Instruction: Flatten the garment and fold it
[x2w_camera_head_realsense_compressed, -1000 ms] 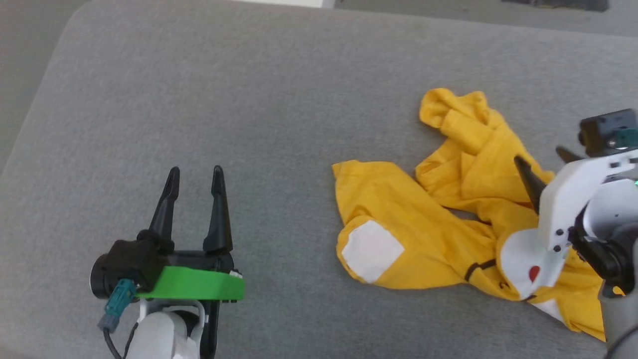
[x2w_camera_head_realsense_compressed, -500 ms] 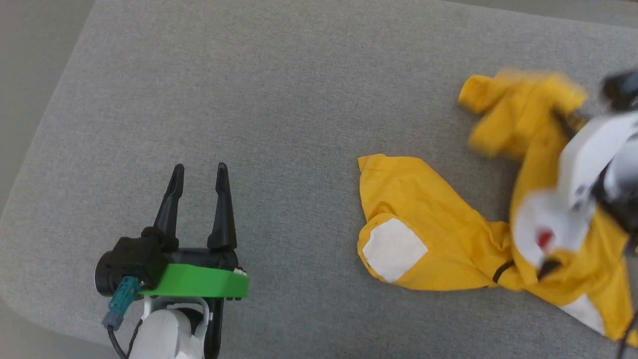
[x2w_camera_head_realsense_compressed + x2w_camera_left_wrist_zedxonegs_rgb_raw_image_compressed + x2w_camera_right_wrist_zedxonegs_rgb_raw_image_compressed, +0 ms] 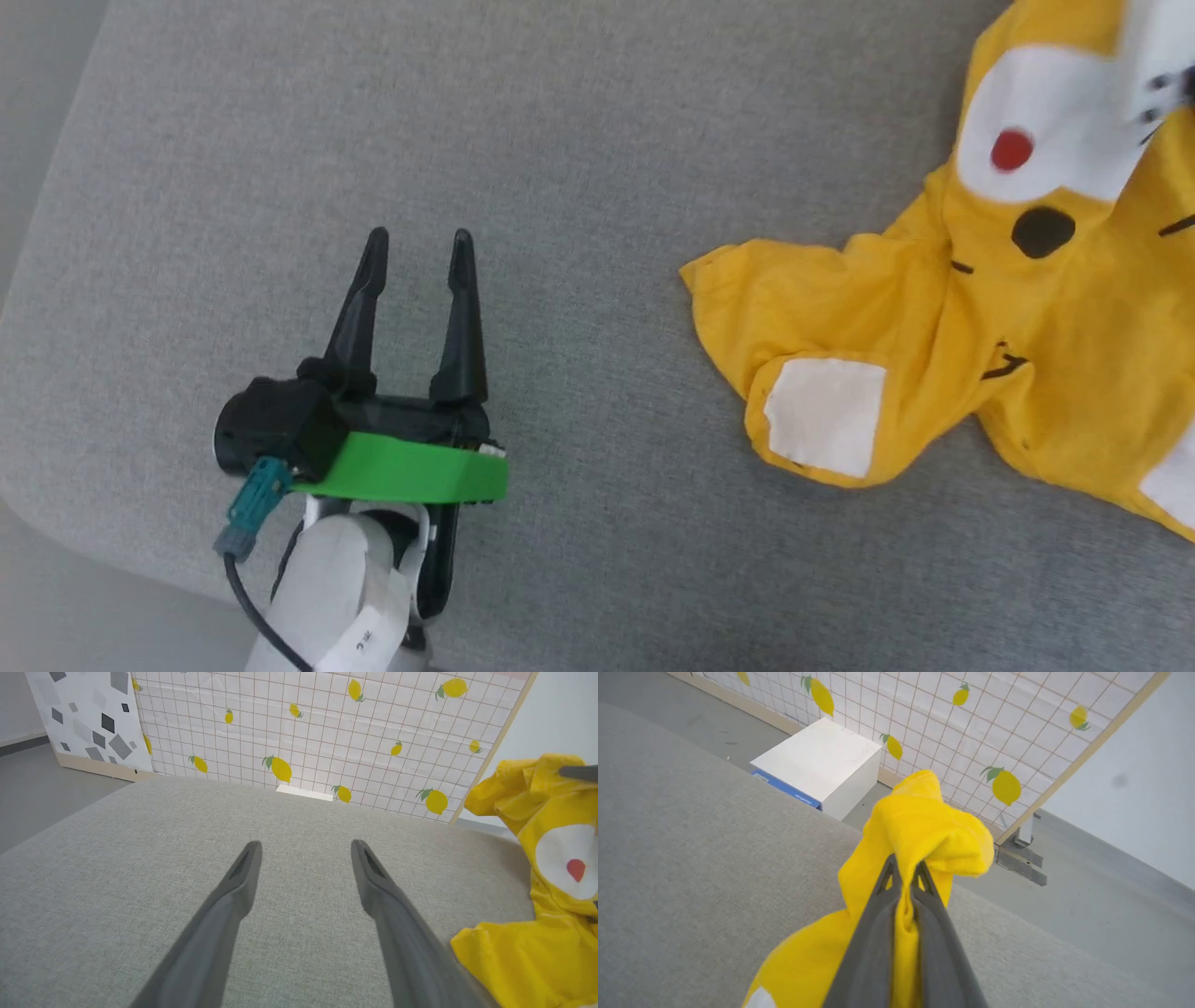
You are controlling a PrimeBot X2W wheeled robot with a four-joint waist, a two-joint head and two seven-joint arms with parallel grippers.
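The garment (image 3: 943, 336) is a bright yellow T-shirt with white patches, a red dot and black marks. It lies bunched at the right of the grey padded surface (image 3: 579, 140), its upper part lifted. My right gripper (image 3: 905, 873) is shut on a fold of the garment (image 3: 920, 830), and yellow cloth hangs down around its fingers. My left gripper (image 3: 418, 245) stands open over bare surface at the lower left, well apart from the cloth. In the left wrist view the garment (image 3: 546, 891) rises at the right, beside the open left gripper (image 3: 304, 848).
A lemon-print grid panel (image 3: 327, 723) stands behind the surface. A white box (image 3: 817, 765) sits on the floor beyond the far edge. The surface's rounded left edge (image 3: 56, 196) lies close to my left arm.
The right gripper has closed on the garment and lifted its upper part up and away. The head view has shifted. The left gripper stays open.
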